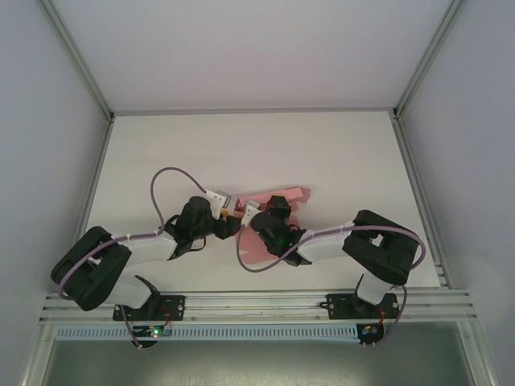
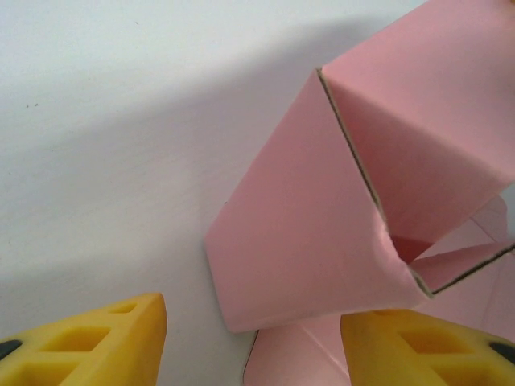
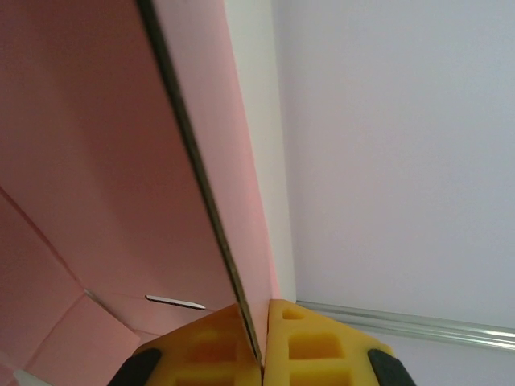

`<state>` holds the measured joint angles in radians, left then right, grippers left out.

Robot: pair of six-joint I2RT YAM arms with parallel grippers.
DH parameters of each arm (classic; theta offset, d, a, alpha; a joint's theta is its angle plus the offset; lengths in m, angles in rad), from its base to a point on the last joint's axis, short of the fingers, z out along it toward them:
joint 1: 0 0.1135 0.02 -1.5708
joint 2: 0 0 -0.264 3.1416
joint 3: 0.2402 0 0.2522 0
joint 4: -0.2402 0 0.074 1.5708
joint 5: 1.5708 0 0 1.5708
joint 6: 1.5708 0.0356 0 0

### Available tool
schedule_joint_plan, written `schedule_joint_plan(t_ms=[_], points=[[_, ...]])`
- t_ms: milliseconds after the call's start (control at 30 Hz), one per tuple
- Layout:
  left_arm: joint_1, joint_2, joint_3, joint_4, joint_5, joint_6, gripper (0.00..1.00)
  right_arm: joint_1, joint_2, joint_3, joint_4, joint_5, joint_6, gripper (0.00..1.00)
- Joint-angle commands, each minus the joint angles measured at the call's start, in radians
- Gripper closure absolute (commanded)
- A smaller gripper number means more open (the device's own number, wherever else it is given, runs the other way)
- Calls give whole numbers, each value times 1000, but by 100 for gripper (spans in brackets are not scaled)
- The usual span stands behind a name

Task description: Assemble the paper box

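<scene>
The right hand [image 3: 263, 326] pinches the paper box [image 3: 96, 161]; the left hand [image 2: 253, 322] gapes.

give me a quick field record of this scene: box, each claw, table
paper box: pink card, partly folded, panels raised, not yet closed
left claw: open, a folded panel reaching in between its yellow fingers, contact unclear
right claw: shut on the edge of a card panel
table: white, box lies between the two arms, towards the near edge
</scene>
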<state>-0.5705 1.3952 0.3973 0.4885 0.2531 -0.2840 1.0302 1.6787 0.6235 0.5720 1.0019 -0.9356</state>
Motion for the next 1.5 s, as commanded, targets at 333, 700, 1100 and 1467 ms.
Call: schedule_joint_plan(t_ms=[333,700,1100,1467], points=[[-44,128,32,291,-14,-38,37,15,64,-9,-173,-112,72,100],[-86,210,75,317,-376,-64,74,34,32,-58,-182,-200,107,100],[-120,269,132,271,-540,-19,92,20,-31,-32,-259,-248,191,90],[-115,266,154,246,-475,5,100,-60,-466,45,-454,-625,404,32]])
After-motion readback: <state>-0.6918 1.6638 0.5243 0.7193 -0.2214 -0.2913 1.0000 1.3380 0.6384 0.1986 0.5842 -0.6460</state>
